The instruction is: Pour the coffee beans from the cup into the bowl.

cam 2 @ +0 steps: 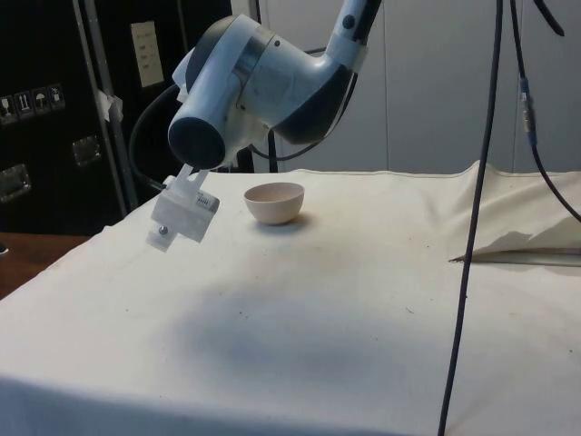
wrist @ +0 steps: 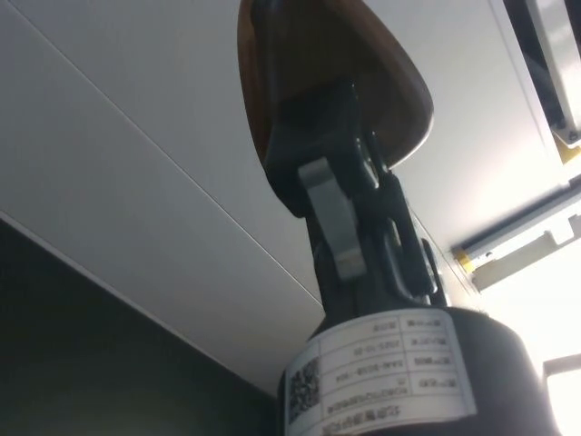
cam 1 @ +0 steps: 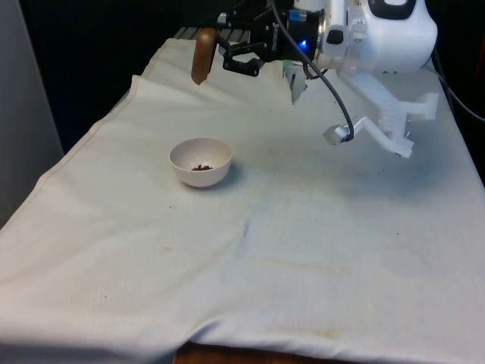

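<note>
A brown cup (cam 1: 202,56) hangs high over the table's far end, held at one side by my gripper (cam 1: 221,50), which lies level and points to the front view's left. In the wrist view the dark fingers (wrist: 331,213) are shut on the brown cup (wrist: 272,64), with ceiling panels behind it. A white bowl (cam 1: 201,161) stands on the cloth nearer the camera than the cup, and a few dark coffee beans (cam 1: 201,167) lie at its bottom. In the side view the bowl (cam 2: 274,202) sits beyond the white arm (cam 2: 254,86), which hides the gripper and the cup.
The white cloth (cam 1: 303,250) covers the table and lies in soft folds. A black cable (cam 2: 474,236) hangs down across the side view's near right. The cloth rises into a ridge (cam 2: 526,238) at that side.
</note>
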Robot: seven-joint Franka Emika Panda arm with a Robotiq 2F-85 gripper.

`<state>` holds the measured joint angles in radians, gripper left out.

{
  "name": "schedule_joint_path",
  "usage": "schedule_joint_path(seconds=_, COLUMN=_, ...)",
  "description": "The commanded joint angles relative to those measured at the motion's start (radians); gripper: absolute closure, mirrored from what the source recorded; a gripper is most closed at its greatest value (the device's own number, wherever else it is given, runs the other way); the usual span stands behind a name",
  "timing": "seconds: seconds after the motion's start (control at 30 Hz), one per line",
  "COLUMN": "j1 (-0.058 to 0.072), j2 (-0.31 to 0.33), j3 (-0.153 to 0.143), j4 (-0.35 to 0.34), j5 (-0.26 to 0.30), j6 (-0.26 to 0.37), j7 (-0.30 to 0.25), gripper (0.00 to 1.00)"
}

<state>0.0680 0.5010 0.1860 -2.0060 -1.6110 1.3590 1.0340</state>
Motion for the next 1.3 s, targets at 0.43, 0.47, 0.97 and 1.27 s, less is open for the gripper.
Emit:
schedule_joint_path(seconds=0.43, j1=-0.001, j2=0.000, j3=0.000, j4=0.000, j5=0.000, j6=-0.001, j7=0.000, gripper=0.99)
schedule_joint_path(seconds=0.47, j1=-0.001, j2=0.000, j3=0.001, j4=0.000, j5=0.001, j6=-0.001, j7=0.000, gripper=0.99)
schedule_joint_path(seconds=0.97, j1=-0.002, j2=-0.016, j3=0.004, j4=-0.003, j5=0.009, j6=0.003, j7=-0.005, gripper=0.99)
schedule_joint_path(seconds=1.27, j1=0.000, j2=-0.047, j3=0.015, j4=-0.004, j5=0.023, j6=-0.003, j7=-0.018, gripper=0.99)
